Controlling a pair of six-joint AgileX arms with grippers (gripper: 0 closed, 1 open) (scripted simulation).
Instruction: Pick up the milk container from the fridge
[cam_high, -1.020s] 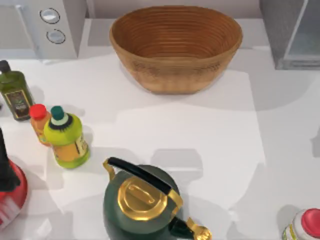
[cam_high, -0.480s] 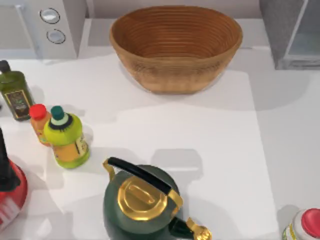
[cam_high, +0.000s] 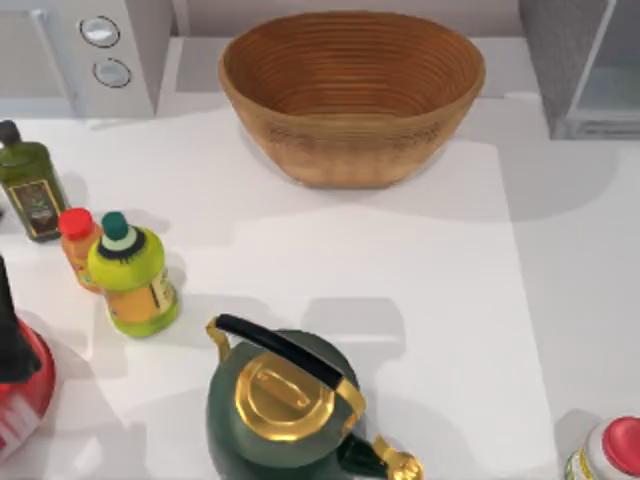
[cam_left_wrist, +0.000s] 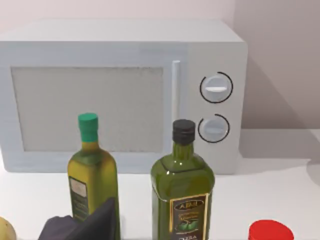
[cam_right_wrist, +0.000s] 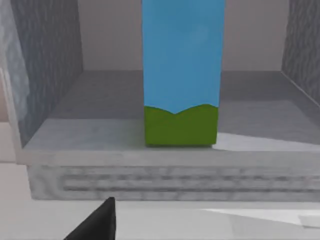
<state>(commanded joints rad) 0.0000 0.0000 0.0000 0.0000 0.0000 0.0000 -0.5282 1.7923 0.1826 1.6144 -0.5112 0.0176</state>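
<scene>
The right arm's shadow had left the table (cam_high: 400, 250); its gripper (cam_right_wrist: 97, 222), fingers' spread unreadable, faced the milk container (cam_right_wrist: 182, 75) inside the open fridge (cam_right_wrist: 45, 75).

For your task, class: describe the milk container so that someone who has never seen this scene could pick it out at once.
Find the fridge, the dark grey box at the table's far right corner. The right wrist view looks into its open compartment, where the milk container stands upright on the floor. It is a tall carton with a blue body and a green band at its base, unlike the round bottles on the table.
</scene>
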